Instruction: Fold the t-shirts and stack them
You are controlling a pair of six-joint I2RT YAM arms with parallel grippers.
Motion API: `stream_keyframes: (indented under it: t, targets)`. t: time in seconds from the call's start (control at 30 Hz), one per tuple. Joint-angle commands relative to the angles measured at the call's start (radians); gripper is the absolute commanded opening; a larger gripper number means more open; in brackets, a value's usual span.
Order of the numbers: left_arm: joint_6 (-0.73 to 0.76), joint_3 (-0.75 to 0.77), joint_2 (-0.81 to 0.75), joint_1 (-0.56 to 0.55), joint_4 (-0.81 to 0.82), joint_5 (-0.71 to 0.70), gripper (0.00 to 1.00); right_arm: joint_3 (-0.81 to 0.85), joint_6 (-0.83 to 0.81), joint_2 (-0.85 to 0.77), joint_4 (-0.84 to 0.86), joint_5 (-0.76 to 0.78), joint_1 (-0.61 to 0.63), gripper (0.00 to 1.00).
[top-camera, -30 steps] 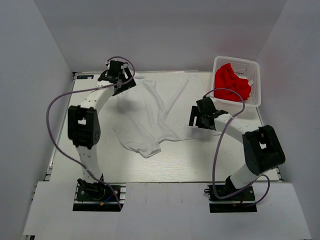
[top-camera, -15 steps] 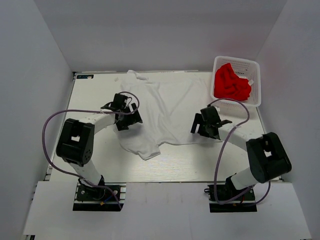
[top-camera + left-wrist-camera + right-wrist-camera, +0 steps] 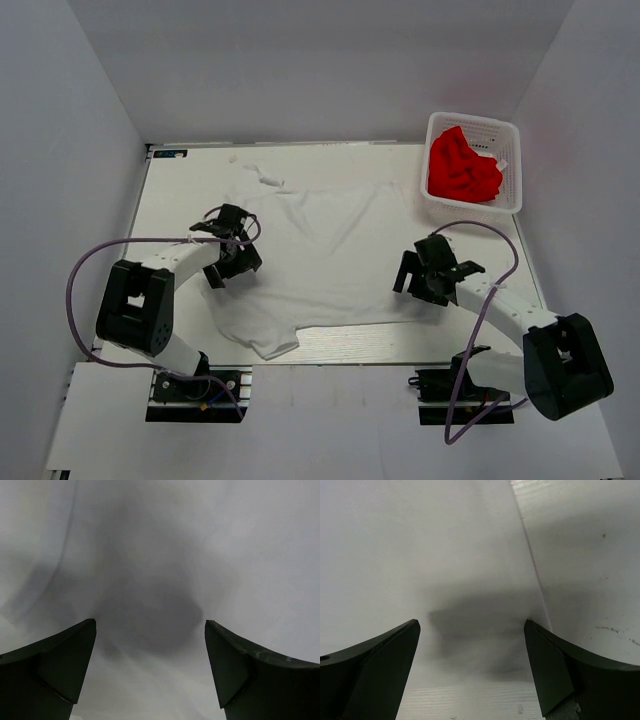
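**A:** On the table (image 3: 180, 200), mid-field: the white t-shirt (image 3: 320, 250) lies spread nearly flat. The red t-shirt (image 3: 462, 168) sits bunched in the basket (image 3: 512, 128) at the far right corner.

**B:** Grippers?

**A:** The left gripper (image 3: 230, 268) is low over the shirt's left edge and the right gripper (image 3: 418, 283) over its right edge. In both wrist views the jaws stand wide apart with nothing between them and only cloth below. The right wrist view shows the cloth's edge with bare table beside it.

**B:** Why there?

**A:** Judgement: flanking opposite edges suits smoothing the shirt or pinching it for a first fold. The red shirt waits in the basket, out of the working area.

**B:** Orientation?

**A:** The longest spread runs left to right, between the arms. A flap (image 3: 270, 345), probably a sleeve, points toward the near edge. A small twisted bit (image 3: 265, 178) lies at the far left. I cannot tell which end is the collar.
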Motion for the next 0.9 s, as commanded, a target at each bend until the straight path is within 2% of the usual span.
stream_keyframes:
  t: [0.0, 0.1, 0.27, 0.33, 0.43, 0.6, 0.77, 0.87]
  targets:
    - [-0.002, 0.058, -0.088, 0.007, -0.056, -0.095, 1.0, -0.003, -0.057, -0.035, 0.039, -0.063, 0.012, 0.9]
    - [0.023, 0.148, -0.098, 0.007, -0.035, -0.09, 1.0, 0.04, -0.112, -0.084, 0.106, -0.08, 0.021, 0.9]
    - [0.052, 0.286, -0.027, 0.037, -0.055, -0.235, 1.0, 0.081, -0.152, -0.089, 0.217, -0.111, 0.024, 0.9]
    - [0.063, 0.369, 0.052, 0.06, -0.107, -0.306, 1.0, 0.086, -0.164, -0.081, 0.235, -0.114, 0.024, 0.9]
    - [0.063, 0.444, 0.137, 0.12, -0.125, -0.334, 0.97, 0.1, -0.169, -0.04, 0.236, -0.089, 0.022, 0.9]
    - [0.125, 0.443, 0.181, 0.212, -0.028, -0.22, 0.86, 0.132, -0.167, 0.04, 0.226, -0.08, 0.021, 0.9]
    - [0.17, 0.403, 0.264, 0.221, 0.04, -0.152, 0.7, 0.161, -0.174, 0.097, 0.22, -0.079, 0.018, 0.9]
    - [0.17, 0.391, 0.33, 0.231, 0.081, -0.097, 0.65, 0.169, -0.189, 0.128, 0.223, -0.083, 0.019, 0.9]
